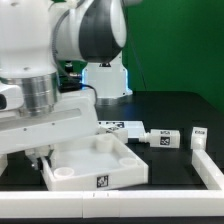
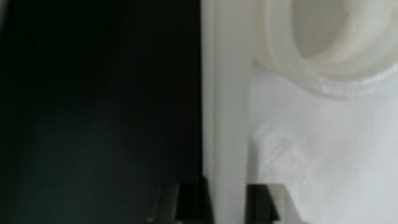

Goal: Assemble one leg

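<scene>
While the gripper sits over the white tray wall, maybe to move it, it squeezes the wall. The leg lies untouched on the table, near the tray.

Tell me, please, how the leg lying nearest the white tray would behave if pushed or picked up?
The leg looks like rigid plastic, so it should stay stiff. Small, it is probably light and may skid on the smooth black table. Lying low on a flat face, it seems unlikely to roll.
</scene>
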Robot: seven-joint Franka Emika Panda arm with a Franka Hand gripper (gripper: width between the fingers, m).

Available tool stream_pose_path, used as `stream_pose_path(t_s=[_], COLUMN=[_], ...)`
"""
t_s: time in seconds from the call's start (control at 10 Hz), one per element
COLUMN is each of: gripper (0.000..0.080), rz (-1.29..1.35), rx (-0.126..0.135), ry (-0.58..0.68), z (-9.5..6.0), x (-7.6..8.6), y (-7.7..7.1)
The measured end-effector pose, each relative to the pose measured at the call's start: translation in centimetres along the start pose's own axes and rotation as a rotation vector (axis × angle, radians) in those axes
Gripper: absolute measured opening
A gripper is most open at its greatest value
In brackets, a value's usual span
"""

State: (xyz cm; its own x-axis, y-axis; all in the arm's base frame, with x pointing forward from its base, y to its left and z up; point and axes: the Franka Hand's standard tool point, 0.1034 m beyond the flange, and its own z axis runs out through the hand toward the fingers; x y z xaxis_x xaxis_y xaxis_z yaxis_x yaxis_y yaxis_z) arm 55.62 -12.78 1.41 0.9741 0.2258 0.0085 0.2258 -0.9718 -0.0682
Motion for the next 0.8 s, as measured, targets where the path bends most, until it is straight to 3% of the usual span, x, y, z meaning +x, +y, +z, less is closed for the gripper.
stream_pose_path(t_s=[0.3, 0.5, 0.8], gripper=[0.005, 0.0051, 0.0051], rz=[0.239, 0.242, 0.272], rx=[0.008, -0.014, -0.013], ry=[-0.007, 0.032, 0.03], z=[0.2, 0.9, 1.1], x=[1.9, 3.0, 4.1], y=[-4.0, -6.9, -9.1])
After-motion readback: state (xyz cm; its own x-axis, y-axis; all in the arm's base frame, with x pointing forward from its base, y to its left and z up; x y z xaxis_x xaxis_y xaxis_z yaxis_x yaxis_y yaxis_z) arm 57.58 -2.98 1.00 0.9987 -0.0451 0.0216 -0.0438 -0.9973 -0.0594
